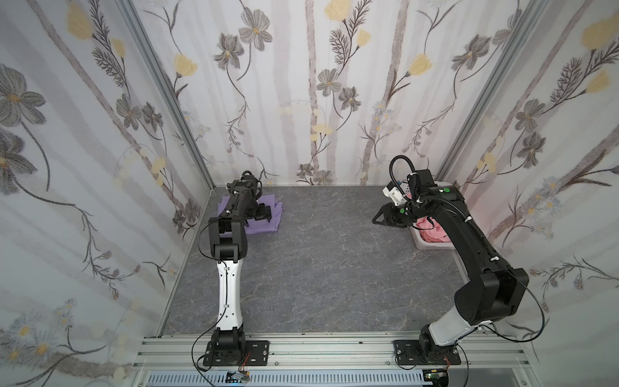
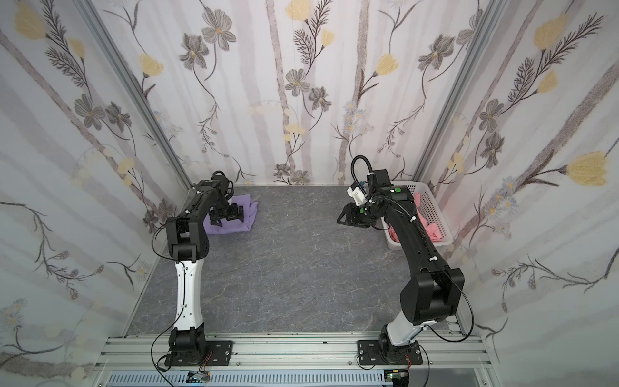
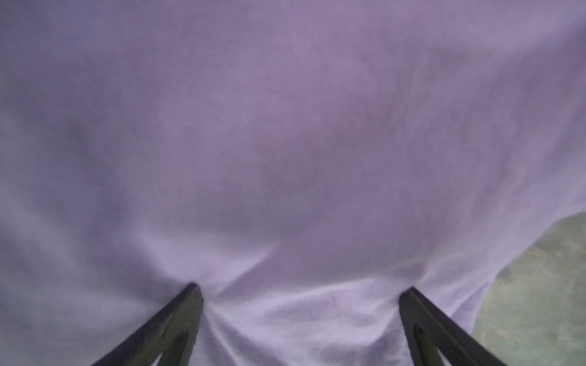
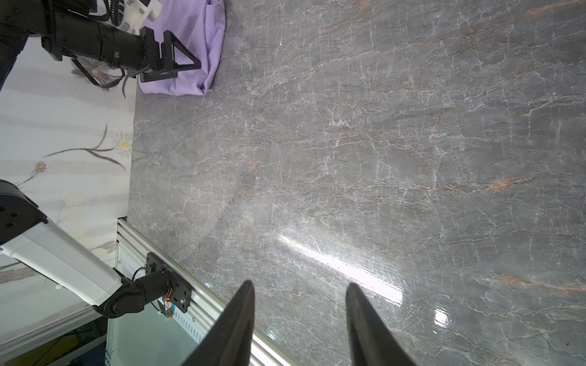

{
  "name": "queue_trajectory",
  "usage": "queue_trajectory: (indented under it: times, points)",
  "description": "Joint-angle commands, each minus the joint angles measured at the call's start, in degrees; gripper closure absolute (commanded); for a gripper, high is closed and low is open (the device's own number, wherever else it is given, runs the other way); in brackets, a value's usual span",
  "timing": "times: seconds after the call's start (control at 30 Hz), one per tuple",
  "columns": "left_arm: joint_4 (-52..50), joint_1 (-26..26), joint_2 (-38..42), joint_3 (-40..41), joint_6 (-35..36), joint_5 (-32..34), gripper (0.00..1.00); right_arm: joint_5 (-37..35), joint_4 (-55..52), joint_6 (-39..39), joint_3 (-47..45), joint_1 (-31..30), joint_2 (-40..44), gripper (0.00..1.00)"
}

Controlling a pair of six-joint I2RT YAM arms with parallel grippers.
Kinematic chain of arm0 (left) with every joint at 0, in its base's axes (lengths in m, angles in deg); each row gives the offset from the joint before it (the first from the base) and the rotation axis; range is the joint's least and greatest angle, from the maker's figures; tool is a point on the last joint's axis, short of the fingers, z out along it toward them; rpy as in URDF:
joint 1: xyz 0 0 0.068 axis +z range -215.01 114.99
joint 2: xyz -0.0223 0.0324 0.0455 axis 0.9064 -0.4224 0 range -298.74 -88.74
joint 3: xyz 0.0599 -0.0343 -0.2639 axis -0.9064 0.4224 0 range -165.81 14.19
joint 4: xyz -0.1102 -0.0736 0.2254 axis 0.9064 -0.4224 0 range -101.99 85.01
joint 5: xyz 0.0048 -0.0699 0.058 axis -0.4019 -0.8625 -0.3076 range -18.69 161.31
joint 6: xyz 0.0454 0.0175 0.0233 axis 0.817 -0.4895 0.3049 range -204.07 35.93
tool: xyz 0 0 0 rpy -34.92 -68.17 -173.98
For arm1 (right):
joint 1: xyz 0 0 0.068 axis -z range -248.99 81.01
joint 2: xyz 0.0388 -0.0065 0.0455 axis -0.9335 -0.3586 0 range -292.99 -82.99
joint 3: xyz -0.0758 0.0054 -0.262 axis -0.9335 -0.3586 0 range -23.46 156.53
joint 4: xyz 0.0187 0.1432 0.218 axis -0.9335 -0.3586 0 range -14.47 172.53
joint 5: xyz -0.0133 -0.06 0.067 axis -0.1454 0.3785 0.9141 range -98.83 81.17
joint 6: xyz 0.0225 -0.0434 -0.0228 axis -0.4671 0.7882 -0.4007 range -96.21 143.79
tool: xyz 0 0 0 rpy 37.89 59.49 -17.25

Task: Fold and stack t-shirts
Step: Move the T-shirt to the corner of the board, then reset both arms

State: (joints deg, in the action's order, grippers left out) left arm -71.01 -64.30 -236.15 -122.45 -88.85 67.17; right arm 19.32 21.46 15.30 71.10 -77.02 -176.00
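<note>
Item 1: lavender-purple cotton t-shirt, lying as a compact folded bundle on the grey marble-patterned table, left of centre in both top views and close to the floral wall corner. Its outer edge is bunched rather than flat in the right wrist view.

Item 2: left pincer, set directly over the purple bundle. In the left wrist view the jaws stand fully spread, and each black fingertip presses onto the cloth, which puckers into creases at both contact points. No fold is caught between the jaws; the pincer is released, grasping nothing.

Item 3: the middle of the table shows only a bright glare streak.

Item 4: right pincer, right of centre in both top views, raised clear of the table and pointing toward the frame centre. Its jaws stand partly apart with only table surface showing between them; released, carrying nothing.

Item 5: salmon-pink garment, crumpled inside a white perforated plastic basket at the right edge of the table, partly hidden behind the right arm
</note>
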Motion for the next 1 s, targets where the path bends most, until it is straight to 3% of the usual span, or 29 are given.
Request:
queue_trajectory:
  times: [0.0, 0.07, 0.17, 0.43, 0.57, 0.63, 0.7, 0.83, 0.97]
  points:
    - [-3.7, 1.6, -4.0, -7.3, 5.0, 9.2, 0.0, 2.5, 0.8, -1.3, 0.8, -0.1, 0.0, 0.53]
    - [-4.0, 3.2, -6.3, -12.8, 5.9, 10.4, 0.0, 2.8, 0.8, -1.3, 1.2, -0.1, 0.3, 0.53]
    - [-2.5, 6.3, -8.3, -19.2, 3.6, 6.5, 0.0, 2.2, 0.5, -1.6, 1.8, -0.1, 0.4, 0.52]
    - [9.4, 10.8, -8.3, -19.9, -0.3, -1.7, 0.0, 2.1, -0.1, -2.6, 0.9, -0.2, 0.7, 0.52]
    - [7.1, 11.2, -9.8, -24.0, -0.5, -3.8, 0.0, 1.2, -0.1, -2.5, -0.7, -0.5, 3.7, 0.52]
    - [5.6, 11.0, -7.8, -23.3, -1.8, -8.1, 0.0, -1.8, 0.4, -1.2, -1.3, -0.6, 5.1, 0.53]
    - [6.5, 10.7, -3.9, -19.1, -3.3, -12.2, 0.0, -6.9, 2.9, 1.3, -3.0, -0.6, 7.3, 0.52]
    - [15.1, 10.5, 9.1, -1.1, -3.5, -15.6, 0.0, -14.9, 12.2, 6.1, -6.6, 1.1, 13.2, 0.47]
    - [22.8, 10.6, 25.0, 18.6, -1.2, -16.7, 0.0, -14.7, 21.9, 6.7, -12.5, 5.2, 18.4, 0.41]
